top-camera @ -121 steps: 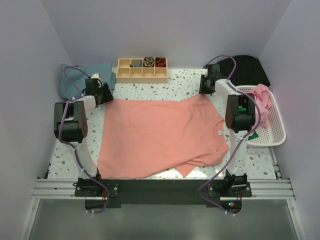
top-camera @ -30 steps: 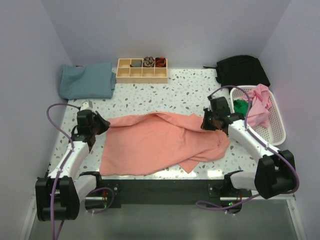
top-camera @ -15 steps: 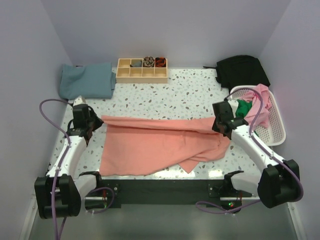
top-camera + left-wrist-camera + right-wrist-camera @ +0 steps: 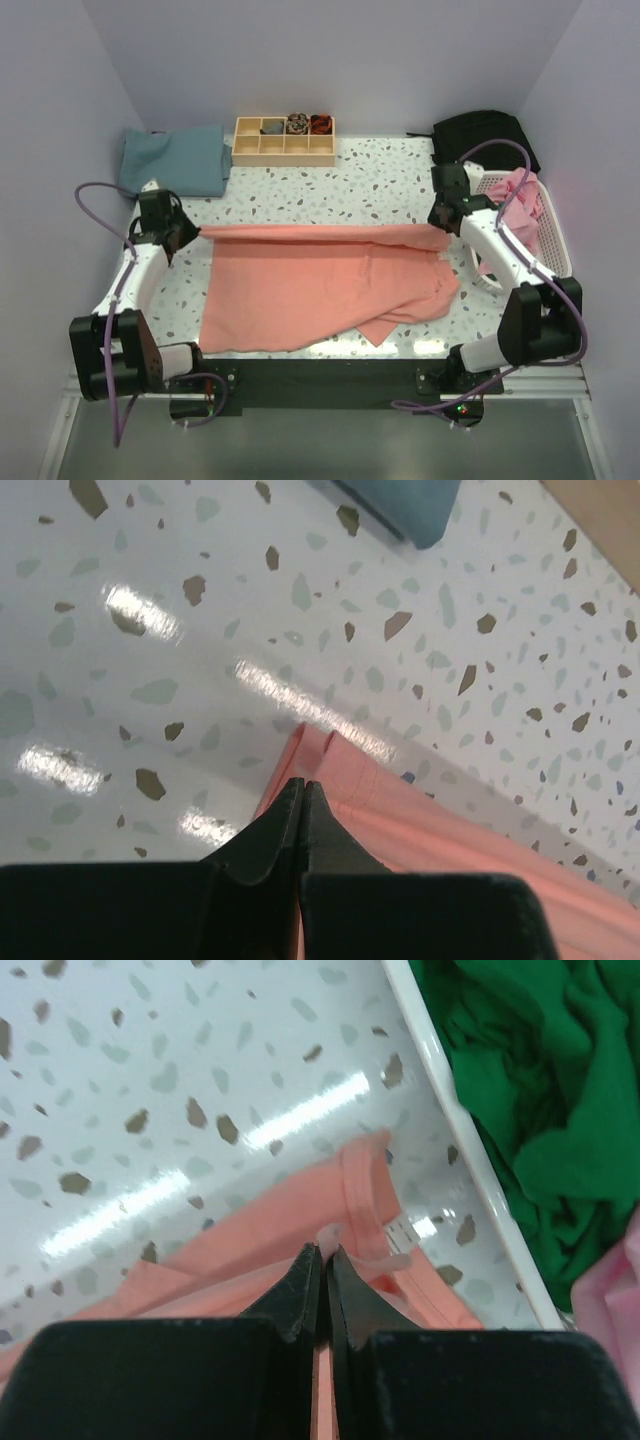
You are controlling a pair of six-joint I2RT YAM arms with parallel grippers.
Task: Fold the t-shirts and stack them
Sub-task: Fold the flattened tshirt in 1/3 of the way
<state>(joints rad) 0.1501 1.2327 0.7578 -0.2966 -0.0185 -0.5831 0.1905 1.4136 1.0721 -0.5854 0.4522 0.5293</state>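
Vs 4 s ago: t-shirt [image 4: 320, 285] no longer spread flat; far half folded over twd near side; fold edge, slack and bunched 1 s ago, now pulled straight and taut across tabletop [image 4: 370, 180]; L claw [image 4: 180, 233] moved outward left and twd near side; R claw [image 4: 438, 222] moved outward right and twd near side, nearer basket [image 4: 556, 262].
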